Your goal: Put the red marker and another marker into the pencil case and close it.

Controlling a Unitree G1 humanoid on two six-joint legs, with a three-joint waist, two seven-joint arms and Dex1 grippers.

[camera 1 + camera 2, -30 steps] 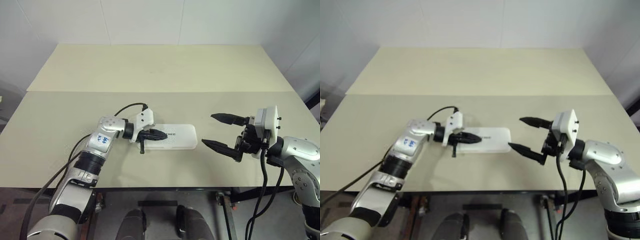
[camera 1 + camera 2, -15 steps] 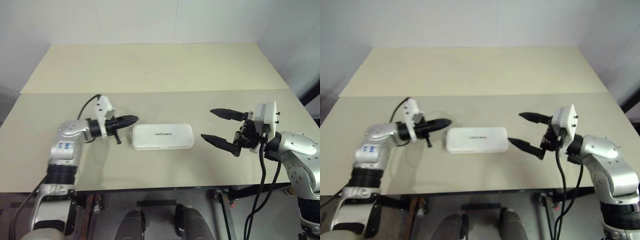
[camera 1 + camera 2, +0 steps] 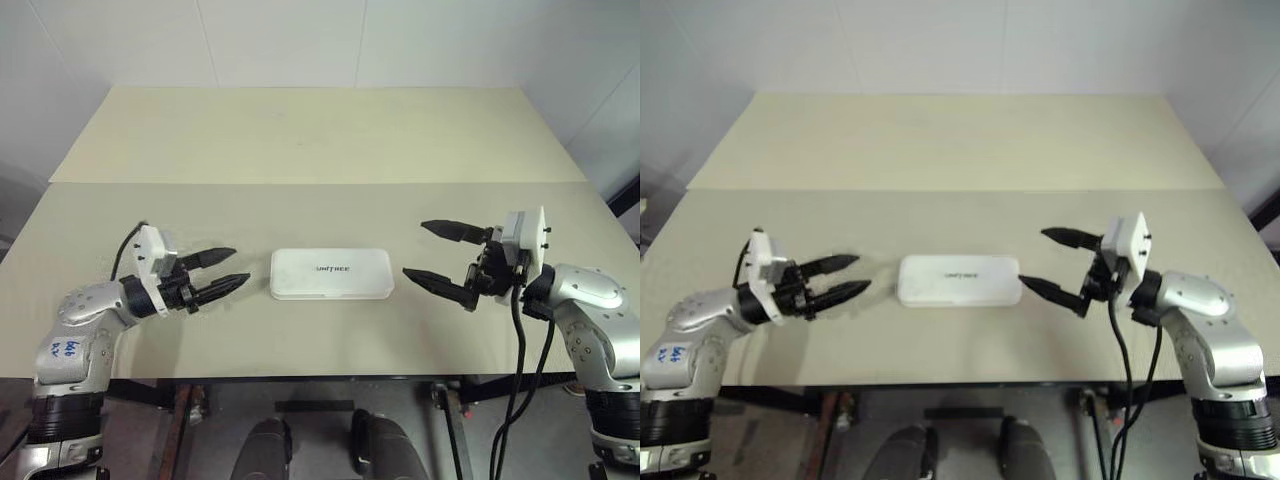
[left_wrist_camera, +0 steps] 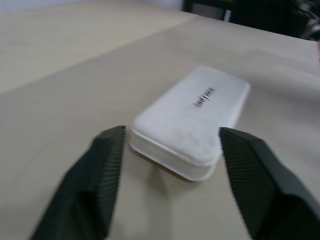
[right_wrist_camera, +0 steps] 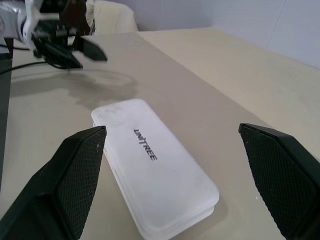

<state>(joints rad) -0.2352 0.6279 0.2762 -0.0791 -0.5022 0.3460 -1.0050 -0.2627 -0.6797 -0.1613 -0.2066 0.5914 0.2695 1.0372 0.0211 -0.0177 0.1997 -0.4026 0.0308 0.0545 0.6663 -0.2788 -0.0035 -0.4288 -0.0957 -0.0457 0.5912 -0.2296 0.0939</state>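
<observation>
Closed pencil case (image 3: 331, 274) flat mid-table, between both grippers.
Left gripper (image 3: 228, 270) now drawn back off lid, fingers newly spread; right gripper (image 3: 436, 256) level, wide open, unchanged.

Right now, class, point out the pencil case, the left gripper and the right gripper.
pencil case (image 3: 331, 274): left eye view, middle of the closed lid.
left gripper (image 3: 234, 268): left eye view, midway between its open fingertips.
right gripper (image 3: 415, 250): left eye view, midway between its open fingertips.
</observation>
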